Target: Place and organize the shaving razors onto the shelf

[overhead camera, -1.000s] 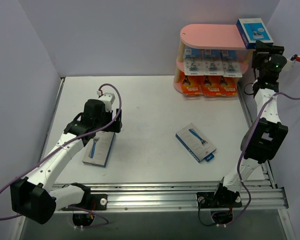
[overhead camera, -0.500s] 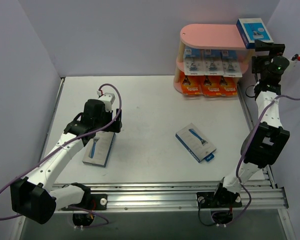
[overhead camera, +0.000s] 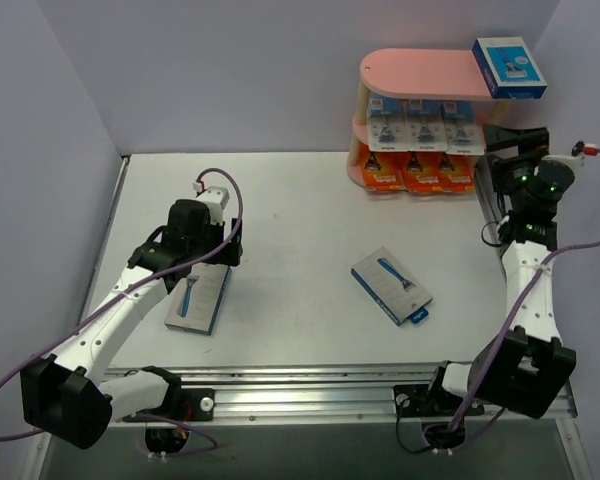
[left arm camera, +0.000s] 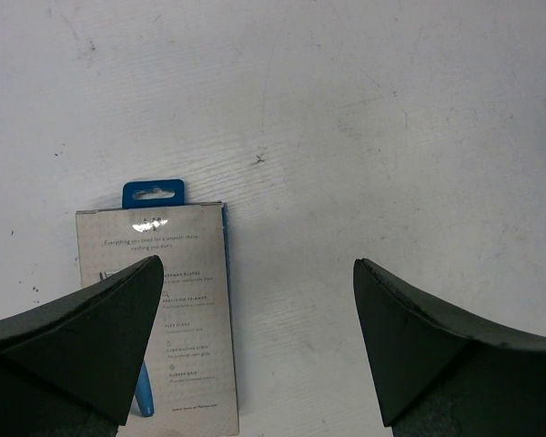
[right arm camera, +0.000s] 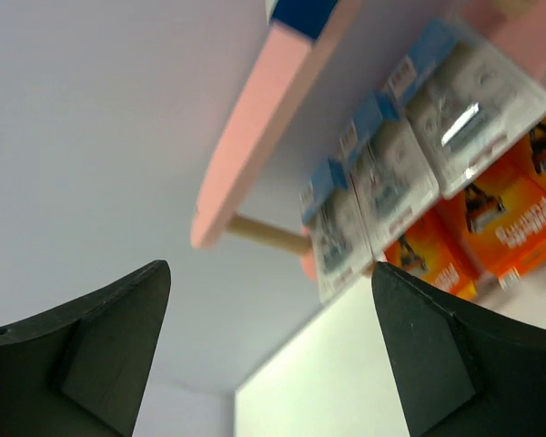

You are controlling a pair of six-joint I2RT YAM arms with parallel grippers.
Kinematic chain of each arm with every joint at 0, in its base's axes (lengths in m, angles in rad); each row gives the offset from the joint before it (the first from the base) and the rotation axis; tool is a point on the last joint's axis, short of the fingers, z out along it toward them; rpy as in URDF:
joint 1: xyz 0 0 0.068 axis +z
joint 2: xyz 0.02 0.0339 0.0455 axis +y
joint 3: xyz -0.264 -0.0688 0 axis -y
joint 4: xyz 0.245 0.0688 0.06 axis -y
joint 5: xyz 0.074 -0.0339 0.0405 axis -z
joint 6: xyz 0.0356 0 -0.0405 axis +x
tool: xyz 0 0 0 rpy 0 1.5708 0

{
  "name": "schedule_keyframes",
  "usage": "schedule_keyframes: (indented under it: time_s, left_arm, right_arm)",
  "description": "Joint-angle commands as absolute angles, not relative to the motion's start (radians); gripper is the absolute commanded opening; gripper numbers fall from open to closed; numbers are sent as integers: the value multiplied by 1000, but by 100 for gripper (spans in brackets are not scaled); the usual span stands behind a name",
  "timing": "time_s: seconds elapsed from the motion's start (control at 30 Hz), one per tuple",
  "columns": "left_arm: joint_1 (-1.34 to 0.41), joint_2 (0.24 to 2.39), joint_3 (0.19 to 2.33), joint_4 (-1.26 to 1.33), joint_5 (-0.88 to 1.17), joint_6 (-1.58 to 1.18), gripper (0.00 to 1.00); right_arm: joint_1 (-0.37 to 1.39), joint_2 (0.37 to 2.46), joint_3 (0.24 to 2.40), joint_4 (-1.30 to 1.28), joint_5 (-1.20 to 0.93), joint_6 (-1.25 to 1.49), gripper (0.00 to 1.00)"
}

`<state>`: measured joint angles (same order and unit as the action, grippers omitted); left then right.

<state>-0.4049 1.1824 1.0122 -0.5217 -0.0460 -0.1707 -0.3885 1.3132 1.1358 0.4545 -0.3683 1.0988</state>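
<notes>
Beneath the left end effector (left arm camera: 257, 273), spread wide and empty, lies a razor box (left arm camera: 177, 300).

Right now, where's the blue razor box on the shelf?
In the top view, the blue razor box sits on the pink shelf, at the right end of its top board.

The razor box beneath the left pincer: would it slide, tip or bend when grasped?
The razor box lies flat on the smooth table, so it would probably slide rather than tip. Its crisp cardboard edges suggest it is fairly stiff and light, though thin to grip.
</notes>
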Motion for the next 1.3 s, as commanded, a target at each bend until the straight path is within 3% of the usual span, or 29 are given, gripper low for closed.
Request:
schedule_keyframes:
  time_s: [0.0, 0.23, 0.5, 0.8, 0.87, 1.27]
  left_arm:
    - [-408, 1183, 1055, -515, -63, -156, 94]
    - [-408, 1184, 1057, -520, -78, -155, 95]
    - [-408, 1189, 1065, -532, -100, -149, 95]
    - [-408, 1201, 1069, -535, -81, -147, 95]
    - [-408, 1201, 1069, -535, -74, -149, 95]
    - [-408, 1177, 1071, -532, -28, -155, 95]
  right_arm:
    - [-292, 1162, 1049, 370, -416, 919, 88]
    - [-10, 922, 799, 151, -302, 762, 84]
    - [124, 785, 638, -106, -177, 709, 82]
    - [124, 896, 589, -226, -5, 692, 89]
    - [124, 931, 589, -218, 49, 690, 100]
    - [118, 1041, 626, -330, 164, 718, 100]
